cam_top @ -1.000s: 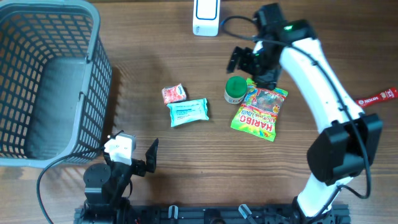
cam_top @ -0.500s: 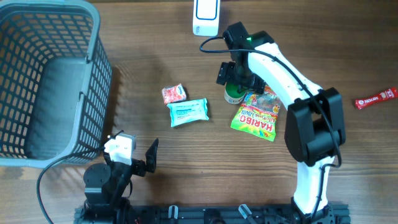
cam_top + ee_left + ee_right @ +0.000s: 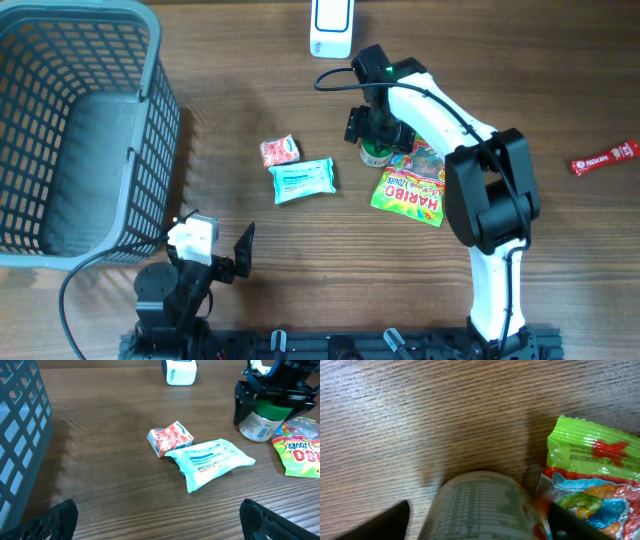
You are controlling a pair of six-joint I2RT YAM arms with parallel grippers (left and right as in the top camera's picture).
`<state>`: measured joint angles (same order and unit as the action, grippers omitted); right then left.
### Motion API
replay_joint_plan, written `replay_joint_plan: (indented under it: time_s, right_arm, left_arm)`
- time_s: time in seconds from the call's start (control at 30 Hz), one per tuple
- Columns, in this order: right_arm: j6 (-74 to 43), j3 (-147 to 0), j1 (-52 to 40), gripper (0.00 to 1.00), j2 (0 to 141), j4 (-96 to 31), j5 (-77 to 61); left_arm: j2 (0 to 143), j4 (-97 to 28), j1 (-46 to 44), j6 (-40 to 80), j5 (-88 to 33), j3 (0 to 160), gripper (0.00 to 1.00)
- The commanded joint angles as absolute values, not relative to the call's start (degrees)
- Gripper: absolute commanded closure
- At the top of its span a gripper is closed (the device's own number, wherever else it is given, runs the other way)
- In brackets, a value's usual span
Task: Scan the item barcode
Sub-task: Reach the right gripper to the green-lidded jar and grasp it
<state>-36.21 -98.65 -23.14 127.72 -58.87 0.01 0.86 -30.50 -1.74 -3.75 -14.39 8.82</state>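
Note:
A small jar with a green lid (image 3: 260, 422) stands upright near the table's back middle, its lid showing at the bottom middle of the right wrist view. My right gripper (image 3: 378, 135) is lowered over it, one finger on each side. Bare wood shows between the left finger (image 3: 385, 522) and the jar, so the jaws are open and do not grip it. In the overhead view the gripper hides most of the jar. My left gripper (image 3: 160, 520) rests open and empty at the front left, far from the items.
A green Haribo bag (image 3: 415, 183) lies against the jar's right side. A teal wipes pack (image 3: 302, 180) and a red snack packet (image 3: 279, 150) lie to the jar's left. A white box device (image 3: 331, 25) stands at the back edge, a red bar (image 3: 603, 158) far right, a grey basket (image 3: 160, 120) left.
The right arm has swung left and come down over the green-lidded jar, and its jaws have narrowed a little around it. The left arm has not moved.

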Motion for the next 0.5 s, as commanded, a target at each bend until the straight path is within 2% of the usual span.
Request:
replay_joint_plan:
  time_s: [0.0,0.07,0.23,0.47]
  right_arm:
    - [-36.1,-98.2,-23.6,0.33,129.6,-58.8,-1.1]
    - [-36.2,-98.2,-23.6,0.39,129.6,-59.6,-1.2]
    - [-33.9,-102.7,-23.6,0.46,129.5,-65.9,-2.3]
    - [-23.9,-117.3,-23.6,0.45,129.4,-84.2,-17.0]
  left_arm:
    - [0.8,-30.4,-1.4,-4.2,-13.8,8.5,0.0]
    - [0.8,-30.4,-1.4,-4.2,-13.8,8.5,0.0]
    - [0.8,-30.4,-1.4,-4.2,-13.8,8.5,0.0]
    - [0.8,-30.4,-1.4,-4.2,-13.8,8.5,0.0]
